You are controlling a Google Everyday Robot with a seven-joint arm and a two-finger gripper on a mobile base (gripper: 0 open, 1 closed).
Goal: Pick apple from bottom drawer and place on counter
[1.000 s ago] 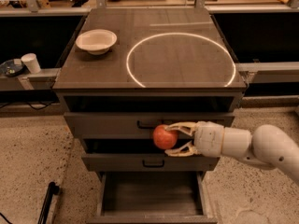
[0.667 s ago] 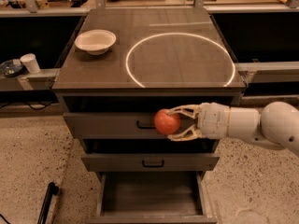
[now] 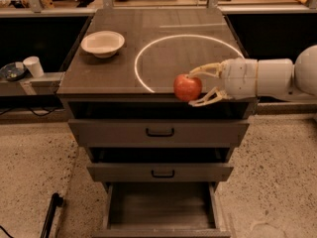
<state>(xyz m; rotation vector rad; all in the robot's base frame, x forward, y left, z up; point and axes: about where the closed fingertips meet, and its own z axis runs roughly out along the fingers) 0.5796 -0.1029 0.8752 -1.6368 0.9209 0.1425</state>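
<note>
The small round red apple [image 3: 187,87] is grasped between the two cream-coloured fingers [image 3: 205,69] of the white gripper [image 3: 192,88], at the front edge of the flat dark grey-brown surface [image 3: 114,68] with a thin white circle [image 3: 135,66]. To place it well, I think the gripper should carry it inward over the surface, apart from the shallow white bowl [image 3: 103,42], lower until the apple touches, then release, because it rolls easily. Whether the apple hangs over the surface or just before its edge is hard to judge. The white arm [image 3: 277,76] is cut off at right.
</note>
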